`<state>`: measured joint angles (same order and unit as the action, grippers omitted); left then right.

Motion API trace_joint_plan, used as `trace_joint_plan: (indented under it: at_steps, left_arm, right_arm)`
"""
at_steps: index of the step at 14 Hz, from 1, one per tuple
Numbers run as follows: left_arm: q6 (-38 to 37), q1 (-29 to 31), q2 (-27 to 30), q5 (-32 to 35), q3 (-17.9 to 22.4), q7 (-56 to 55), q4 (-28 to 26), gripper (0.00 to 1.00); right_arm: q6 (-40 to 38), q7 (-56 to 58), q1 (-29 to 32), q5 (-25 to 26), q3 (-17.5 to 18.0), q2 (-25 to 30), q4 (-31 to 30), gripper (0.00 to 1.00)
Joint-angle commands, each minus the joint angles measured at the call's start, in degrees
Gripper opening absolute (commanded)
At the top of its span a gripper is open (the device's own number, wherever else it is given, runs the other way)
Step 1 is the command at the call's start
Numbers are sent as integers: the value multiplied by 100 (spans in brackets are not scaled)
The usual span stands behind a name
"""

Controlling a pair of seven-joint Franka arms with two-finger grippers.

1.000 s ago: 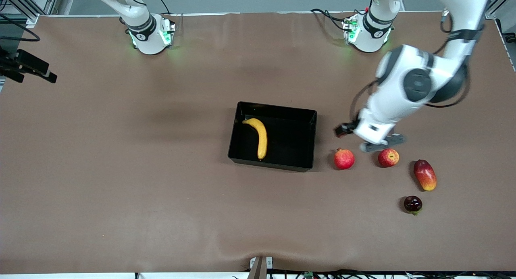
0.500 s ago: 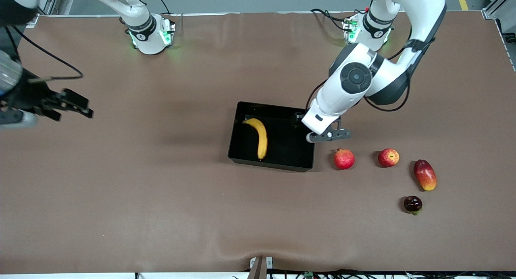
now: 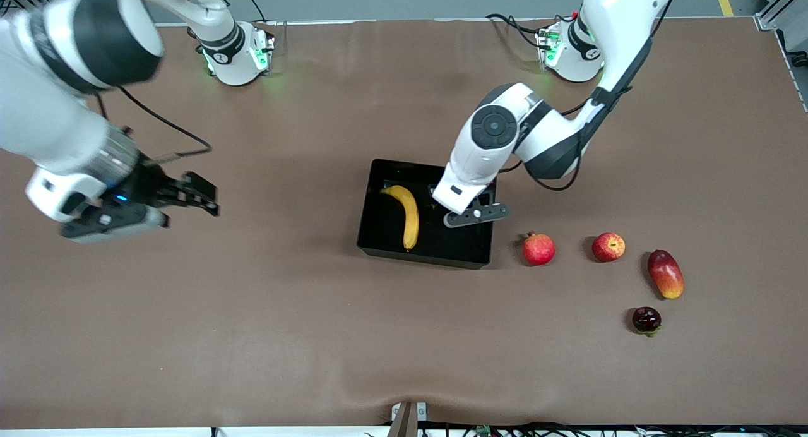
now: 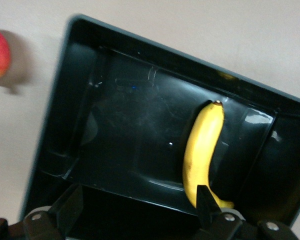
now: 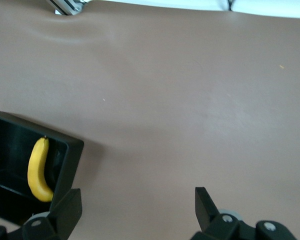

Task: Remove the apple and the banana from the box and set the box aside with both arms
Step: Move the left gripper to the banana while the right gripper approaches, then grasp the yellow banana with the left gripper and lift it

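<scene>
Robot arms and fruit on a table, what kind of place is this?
Probably a robot lab. Two arms bolted to a brown table, the left gripper over a box with a banana, cables along the edge.

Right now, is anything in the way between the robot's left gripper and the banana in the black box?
Nothing visible is. The left gripper hangs open over the box, and the banana lies bare on the box's floor with no other fruit in there. Only the box's walls stand around it.
</scene>
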<state>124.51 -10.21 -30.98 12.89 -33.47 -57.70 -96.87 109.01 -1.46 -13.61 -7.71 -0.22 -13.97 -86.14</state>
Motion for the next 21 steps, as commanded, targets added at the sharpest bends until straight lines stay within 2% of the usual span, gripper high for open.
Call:
trace_joint_plan:
  at_steps: [1,5,7,9,12,15,18,19,21]
  left_arm:
    - [-32,-341,-399,170,112,-364,510,100]
    - [-24,-1087,-899,372,603,-593,1046,100]
    - [177,-1544,-1120,363,1033,-655,1223,100]
    - [704,-1774,-1330,363,1272,-655,1223,100]
    - [934,-1949,-1630,372,1413,-629,1258,100]
    - [934,-2362,-1788,345,1834,-655,1381,100]
    - [934,-2416,-1876,354,1853,-673,1381,100]
    - [934,-2416,-1876,354,1853,-673,1381,88]
    - [934,-2416,-1920,345,1853,-734,1381,56]
  right_arm:
    - [671,41,-203,-55,-49,-412,115,100]
    - [1832,41,-405,-55,-40,-913,123,100]
    - [2272,50,-493,-46,-22,-1220,280,100]
    - [1916,32,-651,-38,-22,-1686,1007,100]
    - [1238,41,-617,-256,13,-2363,2045,100]
    - [1132,32,-616,-336,13,-2461,2154,100]
    - [737,23,-660,-336,4,-2461,2154,100]
    - [727,23,-660,-345,4,-2461,2145,100]
    - [675,23,-660,-345,4,-2453,2127,100]
